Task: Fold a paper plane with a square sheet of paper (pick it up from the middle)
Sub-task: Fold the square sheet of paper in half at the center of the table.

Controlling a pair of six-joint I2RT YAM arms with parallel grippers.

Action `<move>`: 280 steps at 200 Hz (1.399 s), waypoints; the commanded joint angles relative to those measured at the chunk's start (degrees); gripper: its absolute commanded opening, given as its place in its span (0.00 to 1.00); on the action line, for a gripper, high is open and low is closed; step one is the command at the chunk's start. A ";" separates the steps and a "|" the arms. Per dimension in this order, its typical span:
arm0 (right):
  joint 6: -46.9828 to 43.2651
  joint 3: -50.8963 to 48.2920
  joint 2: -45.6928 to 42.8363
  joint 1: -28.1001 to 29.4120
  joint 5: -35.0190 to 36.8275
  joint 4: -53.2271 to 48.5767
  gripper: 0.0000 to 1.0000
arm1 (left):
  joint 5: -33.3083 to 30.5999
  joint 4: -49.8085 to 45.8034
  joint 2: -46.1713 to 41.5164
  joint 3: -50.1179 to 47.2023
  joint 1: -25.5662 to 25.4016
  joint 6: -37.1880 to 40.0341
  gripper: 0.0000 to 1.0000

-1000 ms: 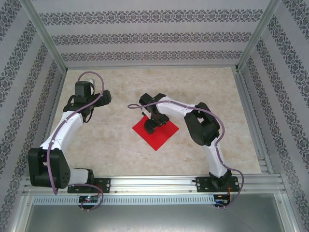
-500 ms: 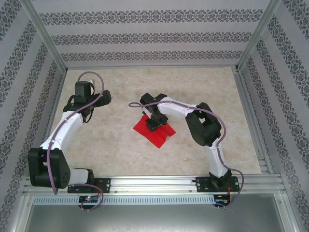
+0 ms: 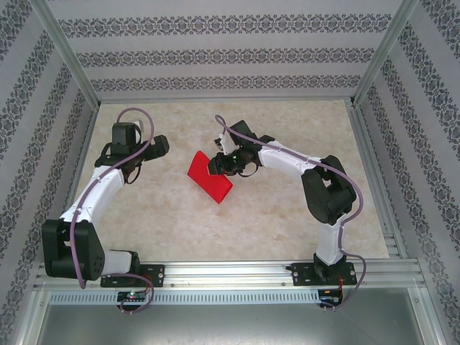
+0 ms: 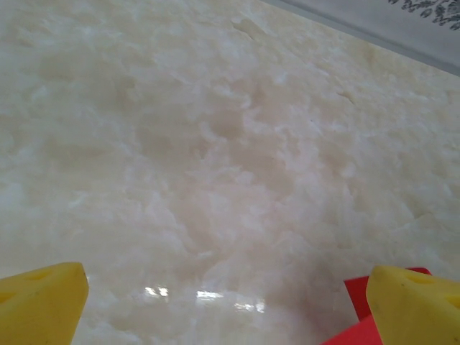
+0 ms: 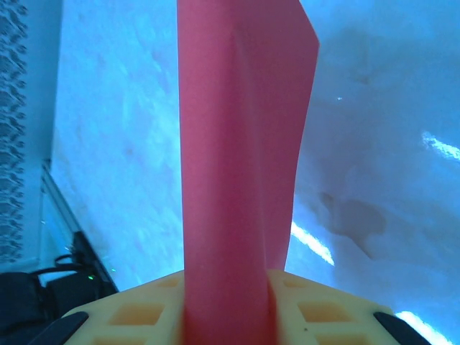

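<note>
The square sheet of paper (image 3: 210,177) is bright red and bent double into a drooping fold above the marble table. My right gripper (image 3: 220,164) is shut on the sheet's middle. In the right wrist view the red sheet (image 5: 237,136) rises from between the yellow fingers (image 5: 136,313) of that gripper (image 5: 228,316). My left gripper (image 3: 159,144) hangs open to the left of the sheet, apart from it. In the left wrist view its yellow fingertips (image 4: 43,302) stand wide apart, and a corner of the red sheet (image 4: 358,298) shows beside the right one. The paper plane is out of view.
The marble table (image 3: 287,223) is fenced by aluminium rails (image 3: 374,172) and patterned walls. Purple cables loop over both arms. The right arm (image 3: 327,194) reaches across from the right side.
The right gripper closed on the flat sheet's middle, lifted it and swung it left and away. The sheet went from flat to folded. The left arm stayed put.
</note>
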 commanded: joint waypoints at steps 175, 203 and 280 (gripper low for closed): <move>-2.93 -3.01 2.66 -5.24 20.49 0.27 0.53 | 16.99 13.09 14.37 -3.61 -14.08 -16.42 0.84; -5.29 -3.01 2.93 -5.71 19.67 -1.37 0.49 | 17.78 14.77 17.93 -1.39 -17.35 -17.35 0.72; -6.04 -3.80 4.13 -7.23 18.83 -1.04 0.44 | 16.67 18.18 27.30 5.17 -22.65 -20.20 0.49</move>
